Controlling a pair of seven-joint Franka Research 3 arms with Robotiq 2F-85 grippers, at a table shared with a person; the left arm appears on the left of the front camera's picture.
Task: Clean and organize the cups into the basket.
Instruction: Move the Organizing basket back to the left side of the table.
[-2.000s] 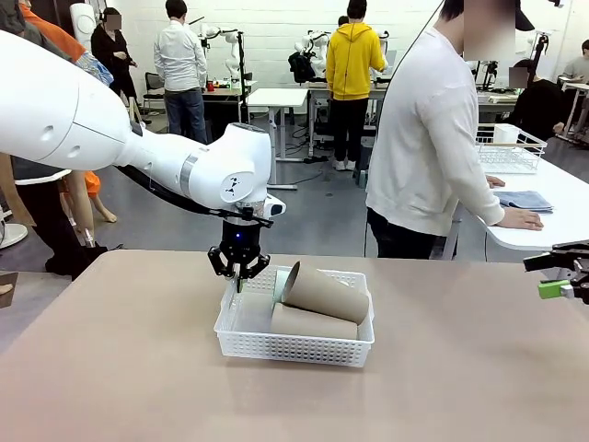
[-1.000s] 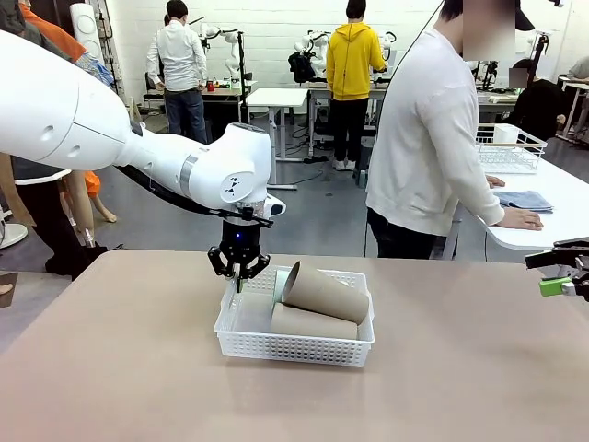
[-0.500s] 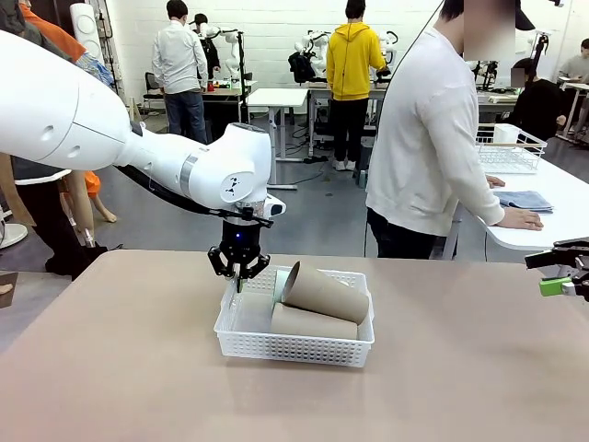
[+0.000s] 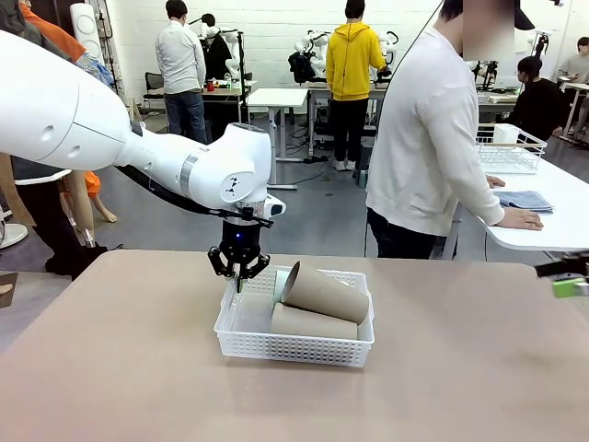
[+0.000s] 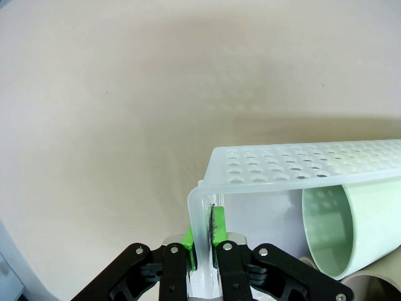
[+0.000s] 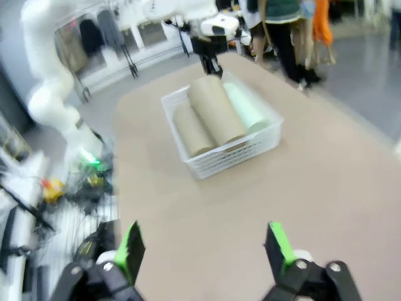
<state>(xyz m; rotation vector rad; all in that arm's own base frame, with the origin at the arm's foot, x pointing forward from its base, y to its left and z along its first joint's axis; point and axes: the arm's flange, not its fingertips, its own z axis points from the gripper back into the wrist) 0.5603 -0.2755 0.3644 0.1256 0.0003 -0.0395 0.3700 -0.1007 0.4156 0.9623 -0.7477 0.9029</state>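
The white lattice basket [image 4: 276,345] sits mid-table. Two tan cups lie in it: one low [image 4: 313,323], one resting tilted on top [image 4: 324,293]. A mint-green cup [image 4: 279,286] peeks out behind them. My left gripper [image 4: 239,268] is shut on the basket's far-left rim. In the left wrist view the green pads [image 5: 190,241] of my left gripper [image 5: 203,229] pinch the basket's [image 5: 282,164] corner wall, with the mint cup [image 5: 348,222] lying inside. My right gripper [image 6: 205,244] is open and holds nothing; it looks from afar at the basket [image 6: 263,141] and the cups [image 6: 213,110], and sits at the table's right edge [image 4: 569,279].
A person in a white top [image 4: 423,138] stands at the far side, hand on a neighbouring table [image 4: 552,226] that bears a folded blue cloth [image 4: 525,200] and a wire basket [image 4: 509,147]. Bare tan tabletop [image 4: 120,368] surrounds the basket.
The right gripper has slid further toward the picture's right edge in the front view. The left gripper and basket have stayed put.
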